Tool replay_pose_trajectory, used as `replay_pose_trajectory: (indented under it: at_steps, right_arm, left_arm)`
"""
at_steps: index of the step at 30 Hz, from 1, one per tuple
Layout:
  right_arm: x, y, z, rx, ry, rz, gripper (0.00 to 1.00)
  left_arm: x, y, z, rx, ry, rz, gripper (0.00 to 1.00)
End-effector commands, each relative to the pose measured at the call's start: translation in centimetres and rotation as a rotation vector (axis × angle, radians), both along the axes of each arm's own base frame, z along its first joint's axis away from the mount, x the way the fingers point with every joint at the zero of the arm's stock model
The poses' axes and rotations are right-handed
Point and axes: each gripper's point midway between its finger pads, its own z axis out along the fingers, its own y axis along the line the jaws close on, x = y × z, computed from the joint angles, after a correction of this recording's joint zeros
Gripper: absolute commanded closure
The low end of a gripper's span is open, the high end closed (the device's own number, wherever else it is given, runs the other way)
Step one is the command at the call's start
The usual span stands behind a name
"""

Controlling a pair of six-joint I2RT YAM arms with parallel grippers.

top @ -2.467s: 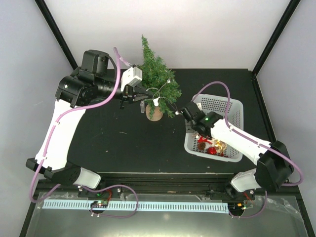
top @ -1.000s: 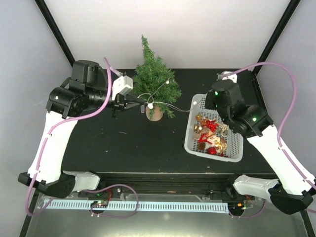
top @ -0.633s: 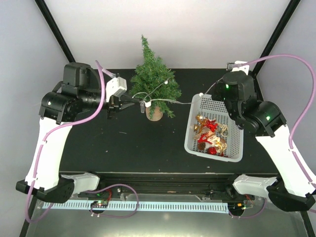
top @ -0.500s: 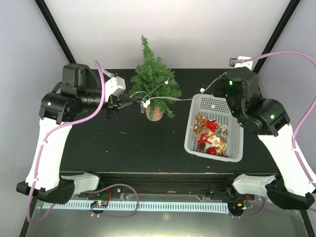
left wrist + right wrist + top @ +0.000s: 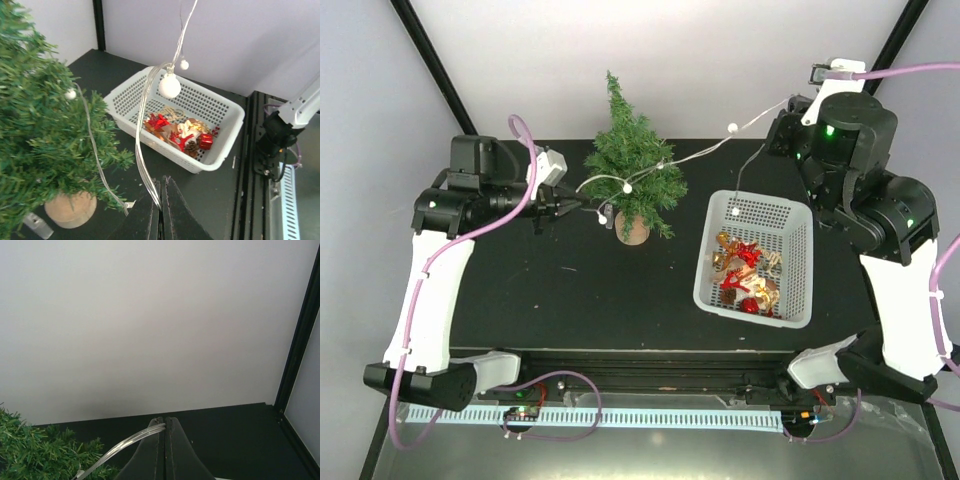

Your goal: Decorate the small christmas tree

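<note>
The small christmas tree (image 5: 632, 160) stands upright in its brown pot (image 5: 632, 229) at the back middle of the table; it also shows in the left wrist view (image 5: 35, 125) and the right wrist view (image 5: 45, 457). A clear light string with white bulbs (image 5: 705, 150) runs from the tree's left side across it to the upper right. My left gripper (image 5: 582, 206) is shut on the string (image 5: 145, 150) just left of the tree. My right gripper (image 5: 782, 108) is raised high at the back right, shut on the string's other end (image 5: 130, 440).
A white perforated basket (image 5: 798, 315) right of the tree holds several red and gold ornaments (image 5: 748, 275); it also shows in the left wrist view (image 5: 227, 145). Black frame posts stand at both back corners.
My right gripper has risen from the basket to the back right, pulling the light string up and taut over the tree. My left gripper drew back left a little, still holding the string.
</note>
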Motion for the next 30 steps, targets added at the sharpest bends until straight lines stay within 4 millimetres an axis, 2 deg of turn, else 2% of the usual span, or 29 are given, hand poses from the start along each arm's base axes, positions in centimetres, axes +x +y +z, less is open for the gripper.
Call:
replay_pose_trajectory:
  at_steps: [1, 5, 11, 15, 17, 23, 26, 28, 30]
  right_arm:
    - [0.3, -0.4, -0.5, -0.052, 0.018, -0.025, 0.99]
    - [0.2, -0.5, -0.6, -0.046, 0.015, -0.031, 0.99]
    - [-0.2, -1.1, -0.3, -0.054, 0.005, -0.047, 0.99]
    - [-0.2, -1.2, 0.0, -0.056, -0.005, -0.049, 0.99]
    - [-0.1, -1.1, 0.5, -0.05, -0.016, -0.048, 0.99]
    - [0.6, -0.3, 2.0, -0.036, -0.056, -0.033, 0.99]
    - [0.9, -0.2, 2.2, -0.031, -0.061, -0.037, 0.99]
    - [0.9, -0.2, 2.1, -0.031, -0.059, -0.042, 0.99]
    - [0.8, -0.3, 2.0, -0.03, -0.057, -0.043, 0.99]
  left_arm:
    - [-0.9, -0.6, 0.6, -0.085, 0.01, -0.055, 0.99]
    - [-0.7, -1.0, -0.7, -0.097, 0.051, -0.078, 0.98]
    - [0.1, -0.9, -4.3, -0.054, 0.098, -0.066, 0.98]
    - [2.1, -0.3, -7.0, 0.009, 0.1, 0.014, 0.98]
    - [3.0, 0.0, -7.6, 0.028, 0.098, 0.05, 0.98]
    - [4.4, 0.2, -7.1, 0.025, 0.074, 0.088, 0.98]
    - [4.6, 0.3, -5.7, 0.006, 0.048, 0.093, 0.98]
    - [3.6, -0.2, -4.3, -0.03, 0.033, 0.045, 0.98]
    - [1.6, -0.9, -2.6, -0.088, 0.017, -0.051, 0.98]
